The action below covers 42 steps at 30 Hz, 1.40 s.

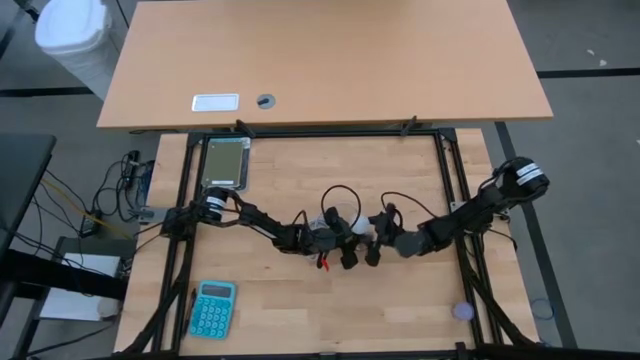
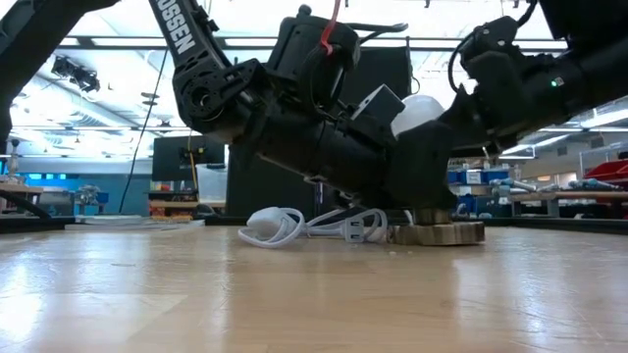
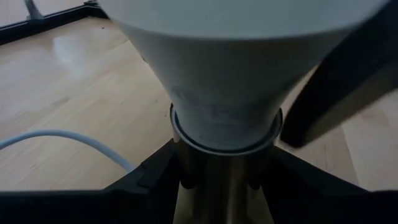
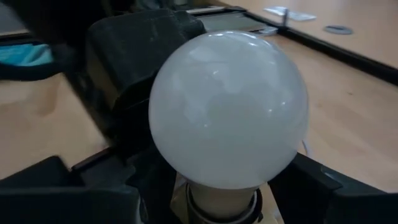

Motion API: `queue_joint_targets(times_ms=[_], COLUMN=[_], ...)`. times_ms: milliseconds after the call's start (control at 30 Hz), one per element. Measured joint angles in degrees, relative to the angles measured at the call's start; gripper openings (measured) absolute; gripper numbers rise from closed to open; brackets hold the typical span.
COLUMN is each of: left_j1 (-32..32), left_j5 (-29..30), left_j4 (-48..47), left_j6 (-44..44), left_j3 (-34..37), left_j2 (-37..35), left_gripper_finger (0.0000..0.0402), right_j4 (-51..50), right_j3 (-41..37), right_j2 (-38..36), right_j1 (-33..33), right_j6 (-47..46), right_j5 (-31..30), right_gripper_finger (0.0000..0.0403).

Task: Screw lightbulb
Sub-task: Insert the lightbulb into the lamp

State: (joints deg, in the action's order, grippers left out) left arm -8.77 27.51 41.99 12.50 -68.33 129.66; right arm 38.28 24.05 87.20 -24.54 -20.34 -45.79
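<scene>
The round frosted white lightbulb stands upright on the socket disc; the left wrist view shows the left hand clamped on its brass neck, the right wrist view the right hand clamped below the globe.

So we've got the lightbulb sitting pretty much in the middle of the table, a small white frosted globe that narrows down through a white cone to a slim neck. From the low camera we only catch a slice of the round top, up above the tabletop rather than lying on it. It's standing upright, globe on top and narrow end pointing straight down. Up close, the neck ends in a thin ring and under that we see a brassy metal base. From overhead it's just a little white blob.
</scene>
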Motion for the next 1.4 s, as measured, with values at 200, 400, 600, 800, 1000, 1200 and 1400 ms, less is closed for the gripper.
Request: queue_joint_targets(times_ms=[200, 400, 600, 800, 1000, 1200, 1400], left_j1=[-0.2, -0.2, -0.6, -0.7, -0.7, -0.5, -0.4], left_j5=[1.3, 1.8, 2.2, 2.1, -0.2, -1.4, -6.6], left_j4=[-0.2, -0.2, -0.1, 0.4, 0.8, 0.9, 1.1], left_j6=[1.1, 1.4, 0.8, -0.1, -1.0, -1.7, -5.2], left_j3=[0.0, 0.0, 0.2, 0.2, 0.2, 0.2, 0.2], left_j2=[-0.1, 0.0, 0.0, 0.1, 0.2, 0.2, 0.2], left_gripper_finger=[0.0193, 0.0193, 0.0193, 0.0193, 0.0193, 0.0193, 0.0193], right_j4=[-4.1, -7.1, -9.2, -10.4, -11.2, -7.9, 5.1], right_j3=[4.8, 8.9, 10.5, 8.6, 4.2, -2.5, -11.4], right_j2=[4.4, 9.0, 10.2, 6.4, 0.7, -4.7, -8.2], right_j1=[-2.9, -4.4, -5.6, -5.2, -5.5, -5.3, -1.9], right_j6=[-5.1, -14.8, -15.0, -13.6, -9.0, -2.9, 5.5], right_j5=[-9.8, -16.7, -18.8, -11.9, -6.4, -0.8, 9.7], right_gripper_finger=[0.0230, 0.0230, 0.0231, 0.0257, 0.0323, 0.0362, 0.0360])
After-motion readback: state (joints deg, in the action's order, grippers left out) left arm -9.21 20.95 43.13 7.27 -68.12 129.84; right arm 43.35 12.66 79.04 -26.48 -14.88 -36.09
